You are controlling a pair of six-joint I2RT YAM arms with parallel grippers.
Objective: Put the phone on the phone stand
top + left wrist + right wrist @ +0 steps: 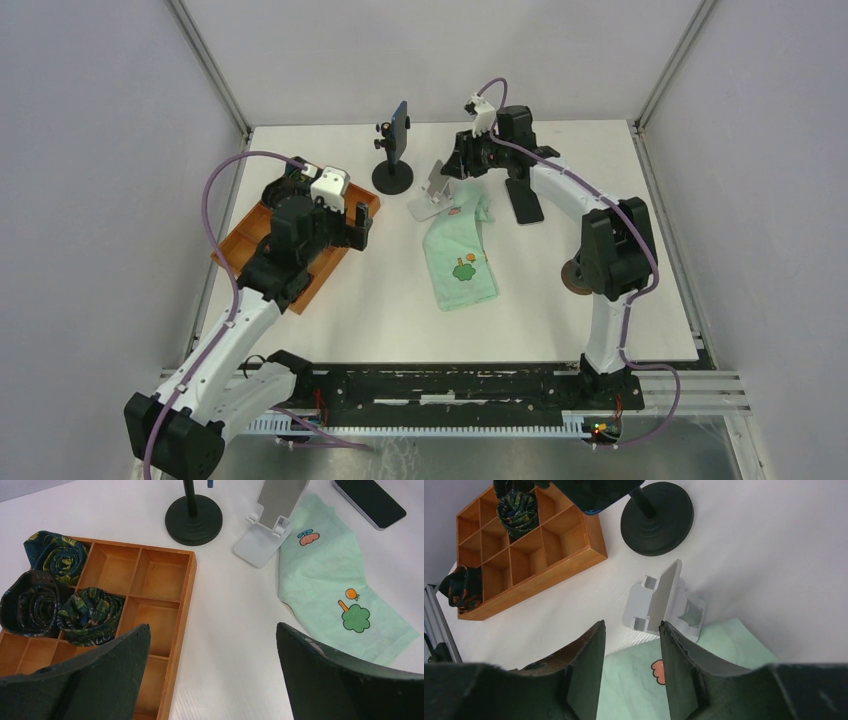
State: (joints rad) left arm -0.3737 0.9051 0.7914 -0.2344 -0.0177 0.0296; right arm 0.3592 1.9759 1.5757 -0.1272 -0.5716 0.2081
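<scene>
R pincer hung over the far side of the desk in the top view, just behind the white phone stand. The phone lay flat on the desk just right of the stand, held by nothing, and the L pincer sat over the wooden tray. L wrist view: L pincer spread wide and empty; phone at the far right, just beside the green cloth. The stand touched that cloth, w/ fabric rolls in the tray. R wrist view: R pincer part-way apart w/ nothing between; stand just ahead, phone not in shot. Phone looked stiff, slim and glossy, so prob. slippery and low to get under; best taken across its long edges, approx mid-length. Stand looked light, might skid or tip if nudged. The black round-based stand close by and the cloth at the base crowded the approach.
</scene>
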